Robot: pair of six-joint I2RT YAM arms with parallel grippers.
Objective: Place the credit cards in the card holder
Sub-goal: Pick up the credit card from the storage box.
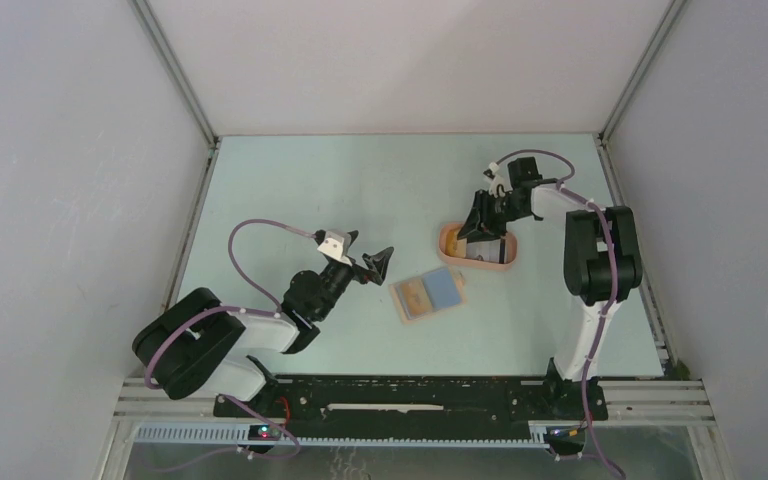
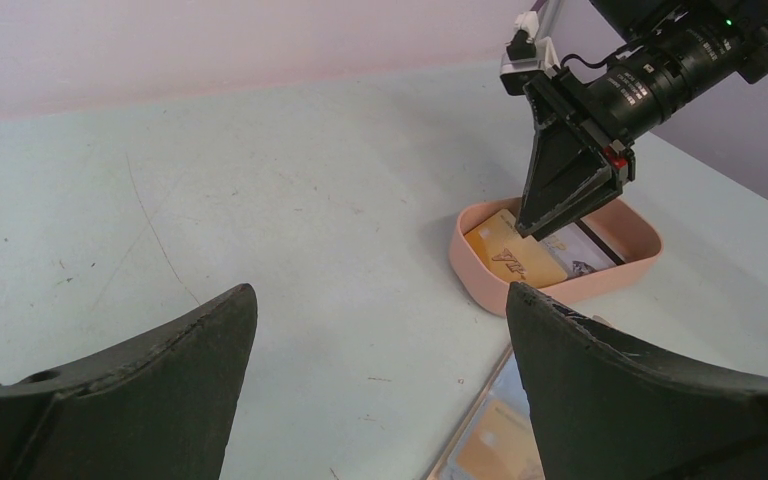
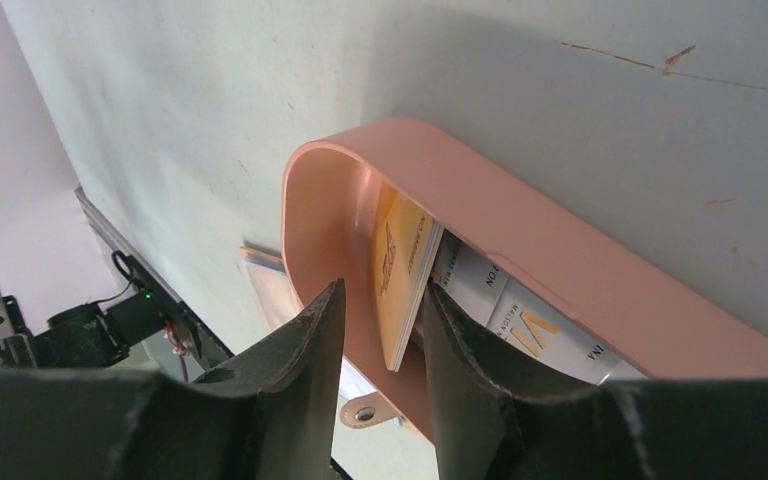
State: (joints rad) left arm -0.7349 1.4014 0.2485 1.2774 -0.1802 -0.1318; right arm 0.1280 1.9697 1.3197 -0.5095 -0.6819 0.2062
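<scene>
**Right gripper down in the tray, around an orange card**

From above, the card holder lies open on the table with a blue card on its right half. The pink tray sits near it at 1 o'clock. The right gripper reaches into the tray, jaws narrowed around the raised edge of the orange card, which lies beside a grey card. Whether they pinch it cannot be told. The left gripper, at 10 o'clock from the holder, hangs spread wide, holding nothing.
</scene>
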